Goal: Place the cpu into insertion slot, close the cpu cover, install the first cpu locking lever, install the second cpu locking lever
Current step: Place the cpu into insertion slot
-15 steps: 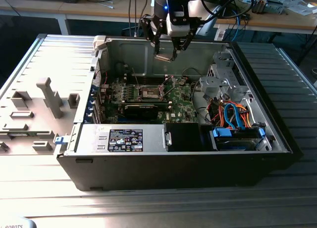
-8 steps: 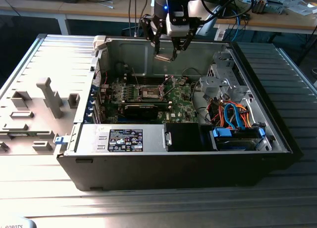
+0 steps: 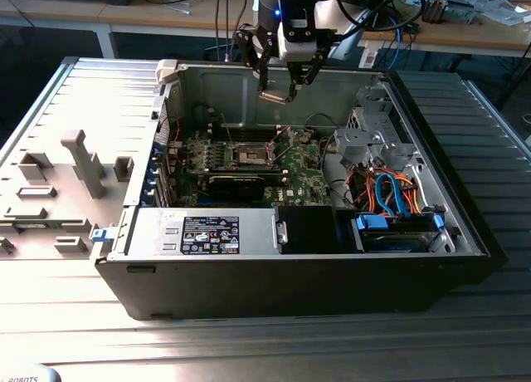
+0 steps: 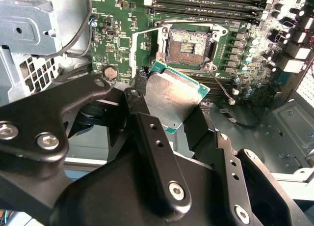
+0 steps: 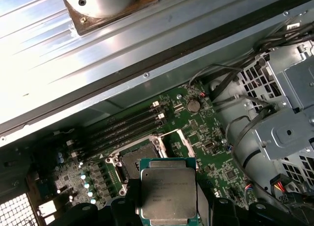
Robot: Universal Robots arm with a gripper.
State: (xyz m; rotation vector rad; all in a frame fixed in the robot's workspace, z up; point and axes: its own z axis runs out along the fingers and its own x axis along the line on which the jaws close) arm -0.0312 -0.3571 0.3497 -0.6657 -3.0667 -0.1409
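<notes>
Tool (image 3: 286, 90) w/ cpu (image 5: 168, 194) clamped, chip sides hidden by fingers (image 4: 147, 137), insertion slot (image 4: 189, 44) uncovered

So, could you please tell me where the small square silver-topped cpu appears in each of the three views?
Exterior view: the small square silver-topped cpu is held in the gripper above the green motherboard, higher than the square metal-rimmed insertion slot.
Second wrist view: the cpu sits between black fingers, beside the slot.
First wrist view: the cpu partly hides the slot.
Shared landmark: the insertion slot.
</notes>
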